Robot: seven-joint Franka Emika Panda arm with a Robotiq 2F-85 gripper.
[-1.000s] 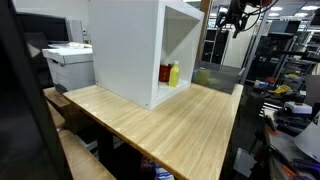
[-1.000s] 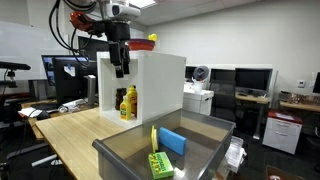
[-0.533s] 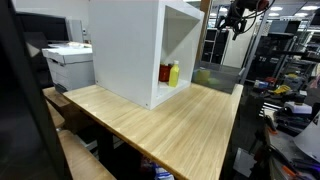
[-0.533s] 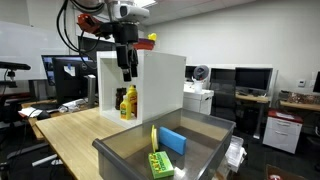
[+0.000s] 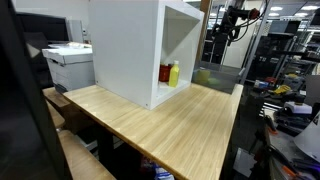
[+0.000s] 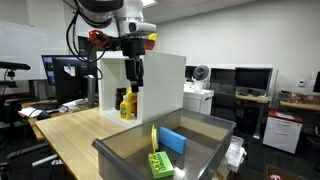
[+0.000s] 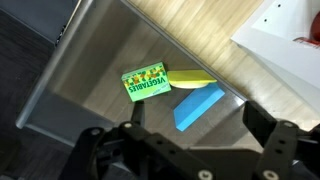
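Hovering over 1 grey bin (image 7: 80, 80), claw (image 6: 137, 84) fully open, empty. Inside: 1 green box (image 7: 147, 83); 1 yellow item (image 7: 190, 78) at its 3 o'clock; 1 blue block (image 7: 198, 108), 4 o'clock.

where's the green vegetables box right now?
The green vegetables box lies flat on the floor of the grey bin; in the wrist view it is beside the yellow object, with the blue block close by.

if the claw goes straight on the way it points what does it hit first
Probably the blue block in the grey bin, nearest the claw in the wrist view; depth is unclear, maybe bare bin floor.
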